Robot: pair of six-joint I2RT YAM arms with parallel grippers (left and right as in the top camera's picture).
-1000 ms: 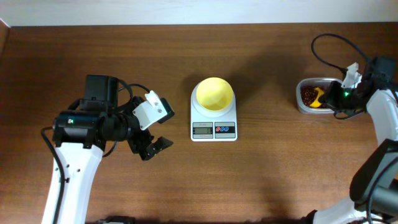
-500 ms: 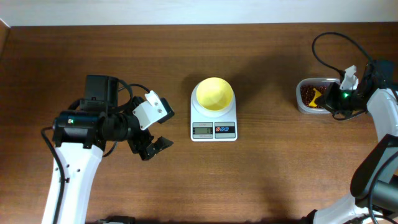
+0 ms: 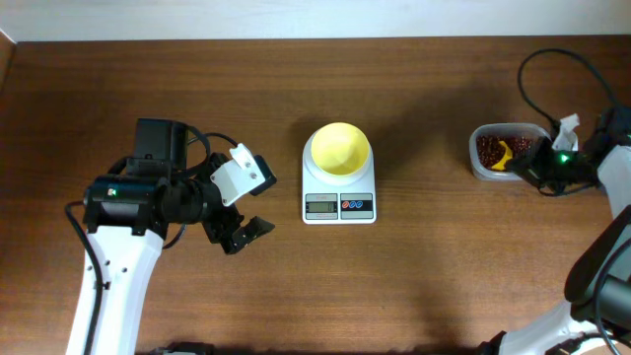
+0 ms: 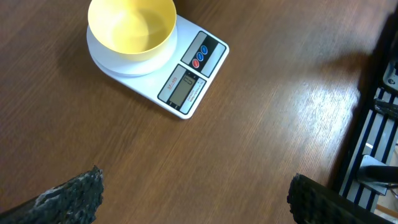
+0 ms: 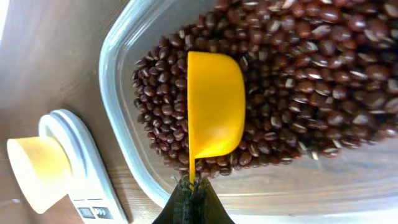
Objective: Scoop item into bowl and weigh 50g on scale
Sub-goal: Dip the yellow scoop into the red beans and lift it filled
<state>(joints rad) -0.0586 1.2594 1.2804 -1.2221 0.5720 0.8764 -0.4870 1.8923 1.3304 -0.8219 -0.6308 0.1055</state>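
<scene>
At far right, our right gripper (image 5: 191, 188) clamps the yellow scoop (image 5: 215, 106) by its handle, cup lying on the beans (image 5: 298, 62) in the tub (image 5: 117, 59), and the bowl (image 3: 340, 148) on the scale (image 3: 339, 206) sits well to its left.

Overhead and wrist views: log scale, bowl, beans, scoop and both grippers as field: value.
scale: centre of table, carrying the bowl
bowl: pale yellow, on the scale, empty
beans: heaped in clear tub at right
scoop: yellow, resting on the beans
right gripper: shut on the scoop handle
left gripper: open, empty, above bare table left of scale
</scene>
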